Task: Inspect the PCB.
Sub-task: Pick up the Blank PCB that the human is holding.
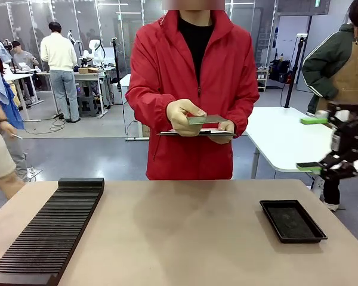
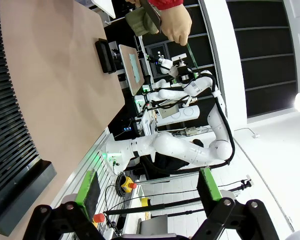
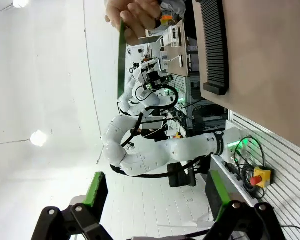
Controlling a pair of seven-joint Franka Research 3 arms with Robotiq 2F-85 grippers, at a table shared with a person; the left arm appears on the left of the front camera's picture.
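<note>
A: Whereabouts of the PCB point(image 1: 206, 119)?

B: Off the worktop point(image 1: 179, 238) altogether. Beyond the far edge, higher than the tray point(image 1: 302, 240) and to its left, pinched flat in the person's hand point(image 1: 185, 116) over a dark tablet point(image 1: 197, 132).

A: And the tools?

B: For the right tool point(image 1: 312, 143), spread wide and gripping nothing, hanging above the tray and a little to its right. Same for the left tool point(image 2: 147, 185): gaping, bare, far from the tray on the slotted rack's point(image 1: 53, 226) side.

A: Best way through the inspection, then?

B: Probably hands on. Better to bring the open right tool up to that hand and leave the sightline to the board unblocked. Take it slowly and by a bare edge.

A: Room to move?

B: Plenty of bare worktop left of the tray, right up to the rack. Tight only to the tray's right, close to the worktop's edge.
</note>
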